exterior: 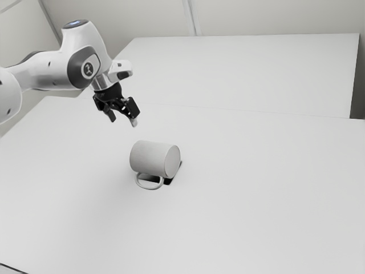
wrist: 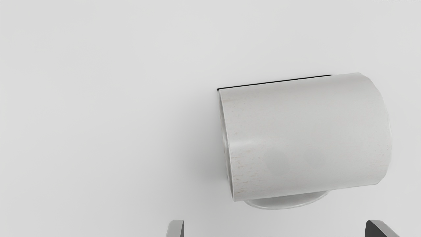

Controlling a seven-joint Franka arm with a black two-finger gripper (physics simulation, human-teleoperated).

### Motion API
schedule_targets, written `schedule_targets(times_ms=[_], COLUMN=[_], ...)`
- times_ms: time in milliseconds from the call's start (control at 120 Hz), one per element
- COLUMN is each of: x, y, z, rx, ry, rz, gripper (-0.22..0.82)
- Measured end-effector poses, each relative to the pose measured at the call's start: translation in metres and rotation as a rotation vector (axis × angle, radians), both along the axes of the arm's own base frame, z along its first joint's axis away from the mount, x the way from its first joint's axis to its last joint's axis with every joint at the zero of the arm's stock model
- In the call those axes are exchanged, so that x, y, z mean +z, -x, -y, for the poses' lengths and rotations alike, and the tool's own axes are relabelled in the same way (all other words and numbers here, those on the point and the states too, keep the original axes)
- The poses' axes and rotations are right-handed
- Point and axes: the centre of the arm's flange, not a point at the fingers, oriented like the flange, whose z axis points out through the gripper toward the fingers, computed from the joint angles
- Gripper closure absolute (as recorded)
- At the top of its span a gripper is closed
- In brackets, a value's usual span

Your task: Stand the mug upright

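The pale worktop (exterior: 245,194) carries the mug (exterior: 153,158) on its side, below the pincer (exterior: 124,121), which stands wide and empty. Risk noted: the mug's length lies roughly along the pincer's span and off its centre, so a straight descent could land a finger on its end and skid it. Count: one mug, one handle (exterior: 149,188), two fingers.

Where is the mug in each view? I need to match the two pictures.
Exterior view: the mug lies on its side, just left of centre, below the gripper.
Wrist view: the mug lies beyond the open fingertips.
Shared landmark: the handle, in the wrist view on the mug's side nearest the fingertips.
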Motion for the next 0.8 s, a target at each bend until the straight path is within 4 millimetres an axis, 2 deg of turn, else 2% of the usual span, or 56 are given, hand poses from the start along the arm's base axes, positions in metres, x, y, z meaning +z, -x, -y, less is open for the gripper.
schedule_targets(times_ms=[117, 183, 308, 433, 533, 658, 800], x=[-0.002, -0.012, -0.039, -0.068, -0.091, -0.118, -0.135], y=[-0.001, -0.001, -0.007, -0.018, -0.019, -0.019, -0.018], z=[-0.001, -0.007, -0.055, -0.082, -0.106, -0.116, -0.122], rx=[0.008, 0.023, 0.099, 0.103, 0.119, 0.121, 0.121], ry=[0.019, 0.055, 0.187, 0.295, 0.403, 0.536, 0.684], rz=[0.001, -0.008, -0.011, -0.016, -0.012, 0.0, 0.04], gripper=[0.0, 0.0, 0.0, 0.0, 0.0, 0.0, 0.0])
